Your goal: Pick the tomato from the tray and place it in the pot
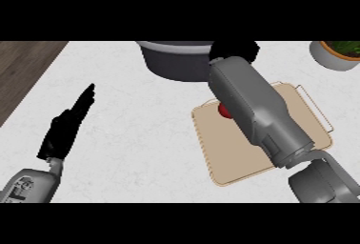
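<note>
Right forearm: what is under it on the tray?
Part of a red tomato shows at the forearm's edge, lying on the tray. The forearm covers the tomato's other part and some of the tray.

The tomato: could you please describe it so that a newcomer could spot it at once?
Find the beige tray right of centre. Near its far left corner, the tomato peeks out from behind the grey right forearm. It is the only red thing there.
</note>
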You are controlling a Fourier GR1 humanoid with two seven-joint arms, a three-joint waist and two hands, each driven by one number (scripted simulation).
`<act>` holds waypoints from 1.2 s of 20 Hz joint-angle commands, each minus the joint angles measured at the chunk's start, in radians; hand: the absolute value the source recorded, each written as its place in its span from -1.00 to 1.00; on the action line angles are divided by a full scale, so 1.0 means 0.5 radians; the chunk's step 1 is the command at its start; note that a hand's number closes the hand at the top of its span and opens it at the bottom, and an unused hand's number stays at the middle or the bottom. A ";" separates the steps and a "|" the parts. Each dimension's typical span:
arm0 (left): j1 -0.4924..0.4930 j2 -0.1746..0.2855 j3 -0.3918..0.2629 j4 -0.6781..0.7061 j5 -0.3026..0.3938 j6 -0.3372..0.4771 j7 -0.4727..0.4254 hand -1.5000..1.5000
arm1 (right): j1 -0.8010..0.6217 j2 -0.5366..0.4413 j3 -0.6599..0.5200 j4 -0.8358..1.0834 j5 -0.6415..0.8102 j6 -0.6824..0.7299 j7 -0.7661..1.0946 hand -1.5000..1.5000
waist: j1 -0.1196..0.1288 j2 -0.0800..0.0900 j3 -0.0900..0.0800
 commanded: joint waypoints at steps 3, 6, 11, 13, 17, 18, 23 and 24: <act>-0.005 -0.037 0.001 0.039 -0.015 0.037 0.008 0.00 | -0.405 0.100 0.207 -0.167 0.199 -0.248 0.343 1.00 | 0.058 0.071 0.002; -0.032 0.009 0.033 0.035 -0.018 0.022 0.014 0.00 | -0.508 0.101 0.202 -0.184 0.233 -0.286 0.382 1.00 | 0.029 0.074 0.004; 0.011 -0.025 0.054 0.054 -0.020 0.073 -0.005 0.00 | -0.526 0.102 0.205 -0.176 0.298 -0.427 0.378 1.00 | -0.027 0.085 0.004; 0.063 0.048 0.103 -0.012 0.011 0.038 -0.014 0.00 | -0.539 0.103 0.205 -0.138 0.360 -0.478 0.379 1.00 | -0.034 0.070 0.007; 0.091 0.016 0.111 0.048 -0.001 0.071 -0.029 0.00 | -0.546 0.103 0.188 -0.136 0.398 -0.572 0.379 1.00 | -0.114 0.071 0.007; 0.093 0.057 0.165 0.021 0.028 0.059 -0.036 0.00 | -0.505 0.103 0.152 -0.083 0.410 -0.631 0.335 1.00 | -0.126 0.079 0.010; 0.146 0.082 0.220 0.075 0.042 0.045 -0.102 0.00 | -0.450 0.103 0.105 -0.038 0.444 -0.751 0.263 1.00 | -0.190 0.075 0.010; 0.089 0.051 0.194 0.017 0.037 0.075 0.013 0.00 | -0.437 0.103 0.090 0.009 0.451 -0.749 0.237 1.00 | -0.202 0.076 0.013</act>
